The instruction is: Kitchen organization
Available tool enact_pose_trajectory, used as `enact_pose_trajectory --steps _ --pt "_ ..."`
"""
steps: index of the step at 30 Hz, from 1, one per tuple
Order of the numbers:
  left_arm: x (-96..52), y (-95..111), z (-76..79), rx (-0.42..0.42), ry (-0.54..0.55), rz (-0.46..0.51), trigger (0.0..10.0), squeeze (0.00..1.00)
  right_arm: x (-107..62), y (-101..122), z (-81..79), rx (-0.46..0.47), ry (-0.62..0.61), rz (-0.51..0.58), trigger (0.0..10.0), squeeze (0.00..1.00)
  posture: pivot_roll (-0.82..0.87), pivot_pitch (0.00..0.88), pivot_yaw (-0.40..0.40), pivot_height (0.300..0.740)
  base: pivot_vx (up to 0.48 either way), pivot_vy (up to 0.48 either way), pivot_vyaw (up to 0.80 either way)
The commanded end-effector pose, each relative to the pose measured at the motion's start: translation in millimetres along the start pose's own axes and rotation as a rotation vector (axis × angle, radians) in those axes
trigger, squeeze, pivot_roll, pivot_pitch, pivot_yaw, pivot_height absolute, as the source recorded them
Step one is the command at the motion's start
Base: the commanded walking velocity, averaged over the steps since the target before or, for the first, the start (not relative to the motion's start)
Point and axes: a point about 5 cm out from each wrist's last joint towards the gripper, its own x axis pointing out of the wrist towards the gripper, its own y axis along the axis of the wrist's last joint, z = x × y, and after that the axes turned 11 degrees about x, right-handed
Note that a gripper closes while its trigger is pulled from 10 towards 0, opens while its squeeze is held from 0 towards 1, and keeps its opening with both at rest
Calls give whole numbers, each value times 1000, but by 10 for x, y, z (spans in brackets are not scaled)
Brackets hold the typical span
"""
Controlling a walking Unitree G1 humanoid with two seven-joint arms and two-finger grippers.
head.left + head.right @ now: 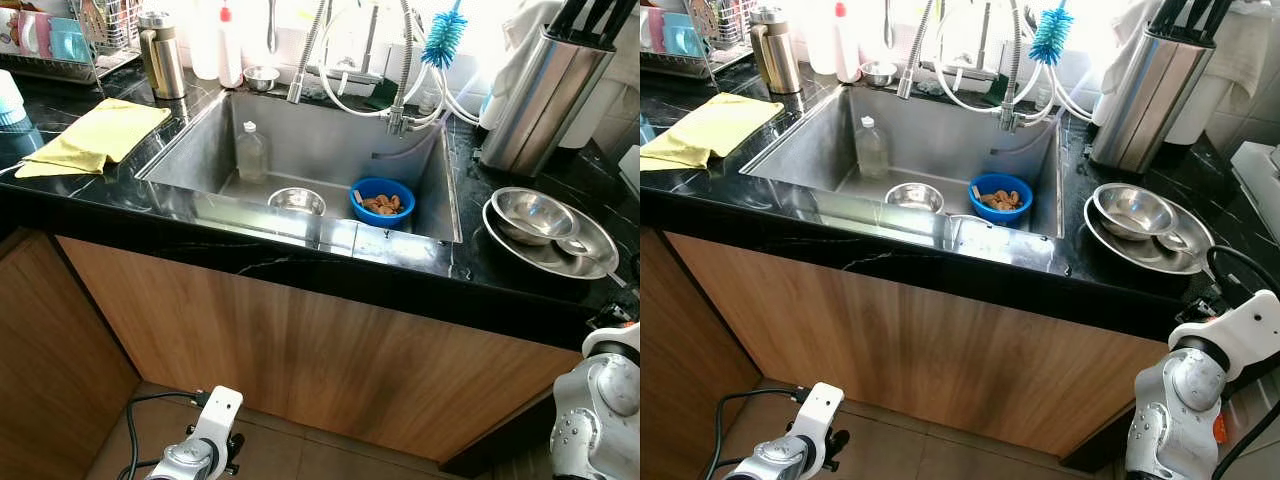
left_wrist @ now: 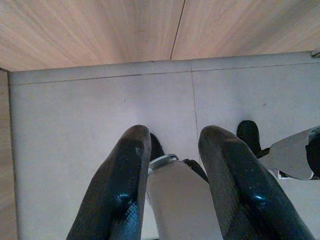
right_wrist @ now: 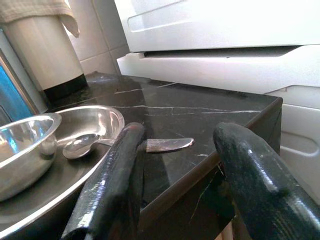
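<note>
At the countertop's right near corner, the released right gripper (image 3: pixel 175 165) nears the long steel spoon (image 3: pixel 125 144) — a nudge could tip it off the stacked steel bowls (image 1: pixel 550 232).

The left arm (image 1: pixel 790 450) is silver-grey metal ending in a white, rounded block, with black cables looping out of it and small black fittings at its side. The right arm (image 1: pixel 1200 400) is built of rounded silver joint housings with rings of small screws, a white shell on top, a black cable and an orange mark. Both grippers' fingers (image 3: pixel 107 195) are long, black, glossy and slightly textured.
</note>
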Motion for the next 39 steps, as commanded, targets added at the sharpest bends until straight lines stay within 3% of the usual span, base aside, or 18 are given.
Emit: enact_pose_trajectory --steps 1,20,21,22,28,32,33,35,39 --pt "1 -4 8 9 -4 -7 10000 0 13 10 7 9 -8 4 0 0 200 49 -117 711 0 0 0" --pt "1 -1 3 16 5 -3 10000 0 23 32 -89 -23 49 25 0 0 201 47 -117 711 0 0 0" --pt "1 0 3 17 6 -3 10000 0 18 47 -120 -40 66 39 7647 0 201 46 -118 711 0 0 0" --pt "2 2 4 18 7 -2 10000 0 7 75 -176 -75 95 66 10000 0 202 46 -119 711 0 0 0" --pt "3 8 7 18 9 2 10000 0 -21 154 -323 -116 183 142 10000 0 204 42 -121 711 0 0 0" --pt "3 9 7 18 10 2 10000 0 -26 162 -337 -127 194 156 10000 0 204 42 -121 711 0 0 0" --pt "3 8 9 17 10 1 10000 0 -71 222 -452 -152 265 210 10000 0 204 38 -124 711 0 0 0" --pt "4 7 11 16 10 1 10000 0 -93 252 -513 -171 299 239 10000 0 204 37 -124 711 0 0 0" --pt "4 8 12 16 10 1 10000 0 -93 253 -519 -176 301 245 10000 0 204 37 -124 711 0 0 0"
